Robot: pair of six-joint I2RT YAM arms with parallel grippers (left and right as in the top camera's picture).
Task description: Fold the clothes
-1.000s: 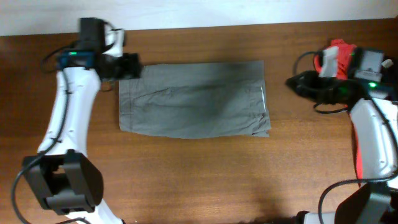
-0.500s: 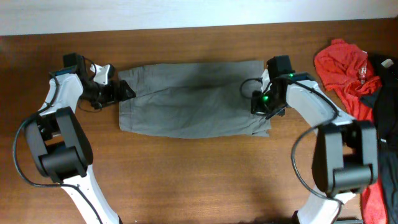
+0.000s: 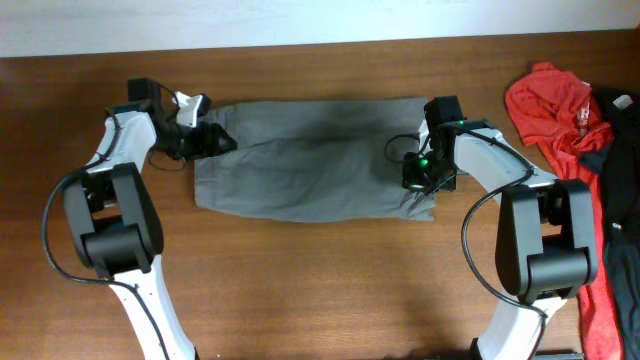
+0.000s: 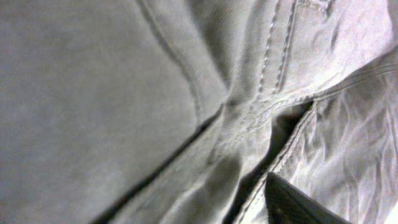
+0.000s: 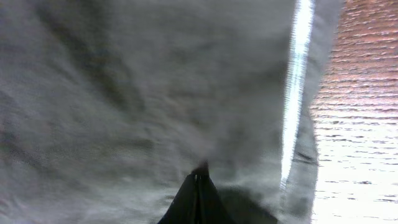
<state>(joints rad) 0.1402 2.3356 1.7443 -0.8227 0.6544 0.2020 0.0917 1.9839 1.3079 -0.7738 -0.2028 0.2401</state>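
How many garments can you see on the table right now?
3: grey shorts spread flat at centre; red T-shirt crumpled at the right end; black garment at the far right edge beside it. More may lie hidden under that pile.

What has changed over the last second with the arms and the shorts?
The right end effector swung left from the red T-shirt onto the right edge of the grey-khaki shorts, where it seems to pinch fabric. The left end effector edged right onto their left corner. Shorts and T-shirt stayed roughly put.
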